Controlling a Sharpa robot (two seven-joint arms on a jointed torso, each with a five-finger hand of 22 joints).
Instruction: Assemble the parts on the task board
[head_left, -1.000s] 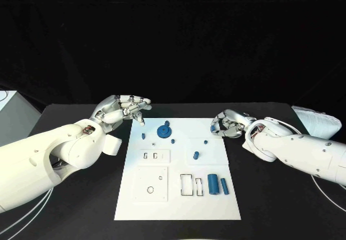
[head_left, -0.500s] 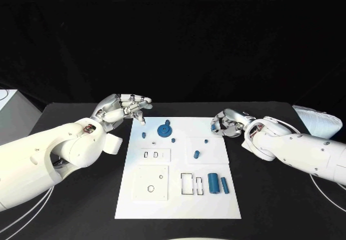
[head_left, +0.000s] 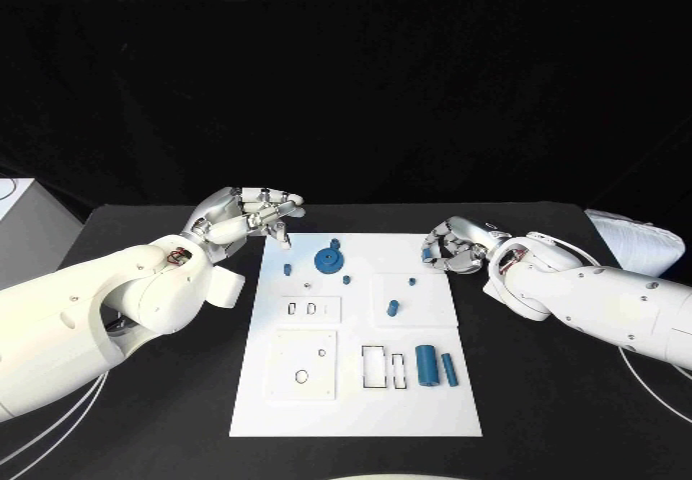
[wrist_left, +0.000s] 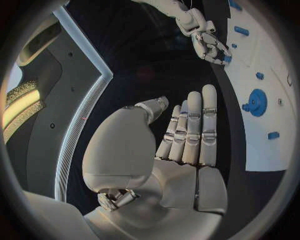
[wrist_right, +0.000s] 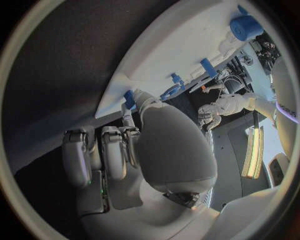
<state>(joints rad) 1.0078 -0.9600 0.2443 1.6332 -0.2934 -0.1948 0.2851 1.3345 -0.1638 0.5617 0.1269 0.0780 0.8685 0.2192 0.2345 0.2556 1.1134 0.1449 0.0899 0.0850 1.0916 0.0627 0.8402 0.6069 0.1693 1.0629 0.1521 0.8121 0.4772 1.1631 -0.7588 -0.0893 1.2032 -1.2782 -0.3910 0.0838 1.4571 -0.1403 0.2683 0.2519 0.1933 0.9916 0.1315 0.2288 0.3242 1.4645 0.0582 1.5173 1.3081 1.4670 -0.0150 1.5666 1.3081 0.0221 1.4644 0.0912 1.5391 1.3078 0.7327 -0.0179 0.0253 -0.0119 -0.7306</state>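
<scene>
Head view first: the white task board (head_left: 358, 400) lies lengthwise in the middle of the black bench (head_left: 577, 420), and both arms have settled at its far end, one at each corner. I'd guess they are there because the loose blue parts cluster up that way.

The left hand (head_left: 248, 218) hovers just off the board's far left corner, fingers lying side by side and straight in the left wrist view, thumb standing off, nothing in the palm. It holds nothing; it looks to be waiting its turn or lining up on the blue gear (head_left: 330, 262), which stands on the board near it.

The right hand (head_left: 456, 248) sits at the board's far right edge with its fingers curled in. A small blue part (head_left: 427, 256) shows right at its fingertips at the edge, and the right wrist view shows a blue piece (wrist_right: 129, 97) against the thumb tip. It seems to be pinching that piece, though whether the part is lifted or resting on the plate I cannot tell.

Nearer the robot, a thick blue cylinder (head_left: 427, 366) and a slim blue pin (head_left: 449, 372) lie beside outlined rectangular slots (head_left: 374, 368), probably laid out next to the places they belong. Small blue pegs (head_left: 392, 310) dot the middle.

No brand, label or readable writing shows on the board or arms.
</scene>
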